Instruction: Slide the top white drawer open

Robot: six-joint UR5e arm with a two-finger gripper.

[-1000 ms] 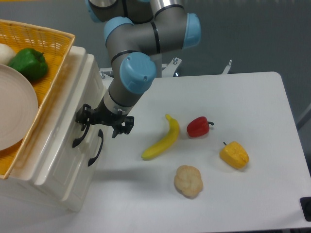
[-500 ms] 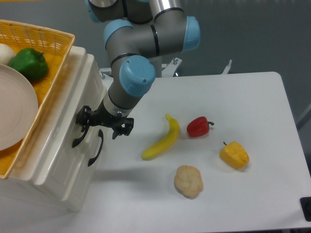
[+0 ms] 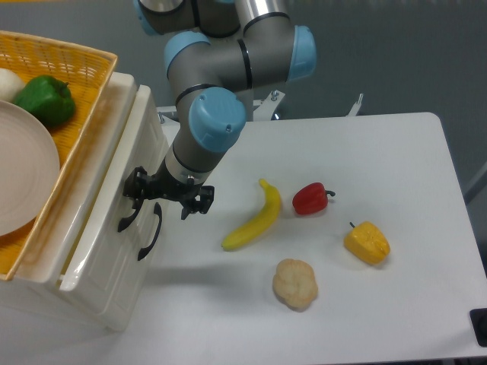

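- We have the black two-finger gripper (image 3: 169,196) at the front of the cream-white cabinet on the left side of the white table (image 3: 396,182), level with the top white drawer (image 3: 114,194), the upper of two glossy drawer fronts.
- One finger sits against the top drawer's curved black handle (image 3: 131,214), hooked at its upper end; the other finger stands out on the table side. The fingers are spread, not pinching the handle.
- The upper front appears to stand slightly proud of the cabinet, so we judge the slide as just begun, with most of the travel still to come.
- To do it well, we should pull straight out along the drawer's own line, toward the table's middle, and avoid any downward drag that could slip the finger off the handle.
- We should stay clear of the lower drawer's black handle (image 3: 150,231), which lies just beside and below the gripper.
- The woven yellow basket (image 3: 80,91) rests on the cabinet top holding a pale plate (image 3: 23,175) and a green pepper (image 3: 46,100); a jerk could shake them, so a steady pull suits.
- The yellow banana (image 3: 255,219) lies nearest on the table, near the path of the pull.
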